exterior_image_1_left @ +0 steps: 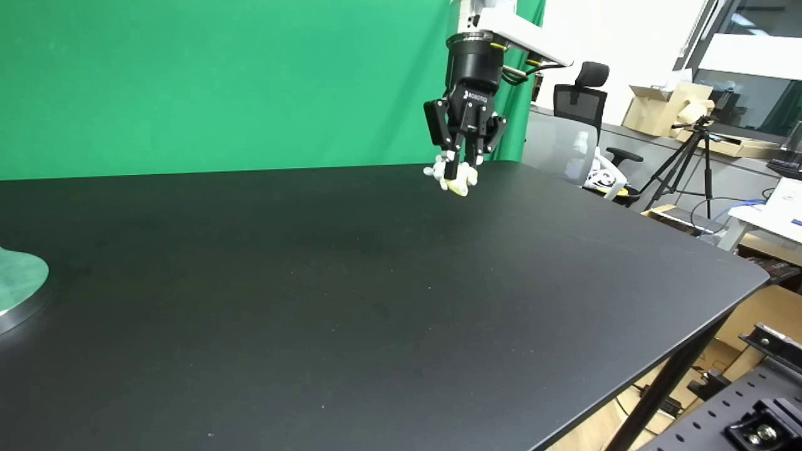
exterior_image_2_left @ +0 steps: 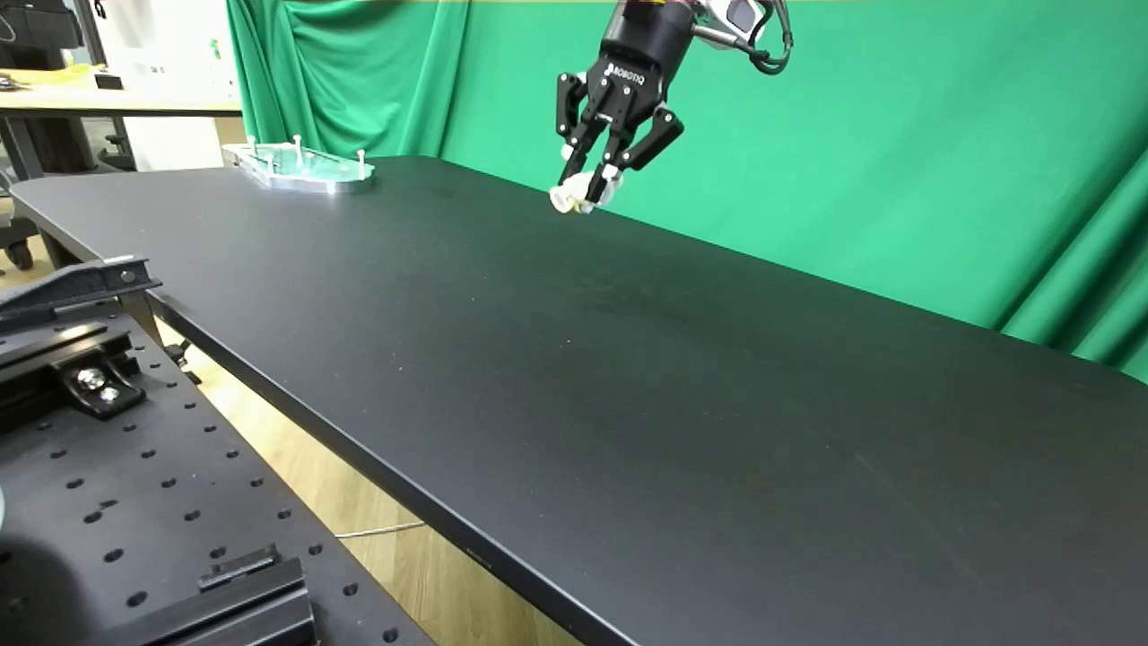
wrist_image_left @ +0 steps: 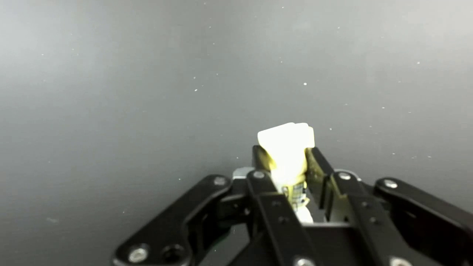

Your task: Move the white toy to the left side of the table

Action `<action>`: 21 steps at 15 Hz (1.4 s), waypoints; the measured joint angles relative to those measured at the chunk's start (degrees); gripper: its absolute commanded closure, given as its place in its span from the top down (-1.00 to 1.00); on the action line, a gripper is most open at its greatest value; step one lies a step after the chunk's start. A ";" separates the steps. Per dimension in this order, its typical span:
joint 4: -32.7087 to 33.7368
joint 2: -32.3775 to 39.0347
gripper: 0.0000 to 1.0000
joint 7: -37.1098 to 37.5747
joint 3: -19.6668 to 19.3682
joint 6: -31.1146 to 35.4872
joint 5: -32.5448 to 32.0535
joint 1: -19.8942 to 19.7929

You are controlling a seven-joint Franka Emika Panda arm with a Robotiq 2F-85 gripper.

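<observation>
The white toy (exterior_image_1_left: 463, 182) is small and lumpy, with short limbs and a yellowish part. It also shows in an exterior view (exterior_image_2_left: 569, 196) and, overexposed, in the wrist view (wrist_image_left: 287, 147). My gripper (exterior_image_1_left: 462, 169) is shut on it, with one finger on each side; the fingertips also show in an exterior view (exterior_image_2_left: 583, 185) and the wrist view (wrist_image_left: 286, 157). The fingers hide part of the toy. The gripper points down and holds the toy above the black table (exterior_image_1_left: 351, 300), near its curtain-side edge in both exterior views.
A pale greenish round disc (exterior_image_1_left: 20, 282) stands at the left picture edge in an exterior view. A clear tray-like piece with upright pegs (exterior_image_2_left: 305, 170) lies near the table's far end. A green curtain (exterior_image_1_left: 250, 81) runs behind the table. A perforated metal plate (exterior_image_2_left: 179, 511) stands beside the front edge.
</observation>
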 measured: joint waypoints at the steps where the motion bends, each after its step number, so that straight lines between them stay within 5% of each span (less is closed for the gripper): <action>1: 1.68 0.55 -0.85 -0.03 0.05 -2.32 0.71 0.09; 6: 9.57 5.49 -0.85 -0.04 -0.03 -9.58 2.57 0.05; 17: 11.44 7.63 -0.85 -0.04 -0.15 2.53 -3.63 1.41; 18: 11.43 7.63 -0.40 -0.04 -0.15 2.90 -3.89 1.41; 21: 11.40 7.63 -0.40 -0.05 -0.15 3.01 -4.00 1.41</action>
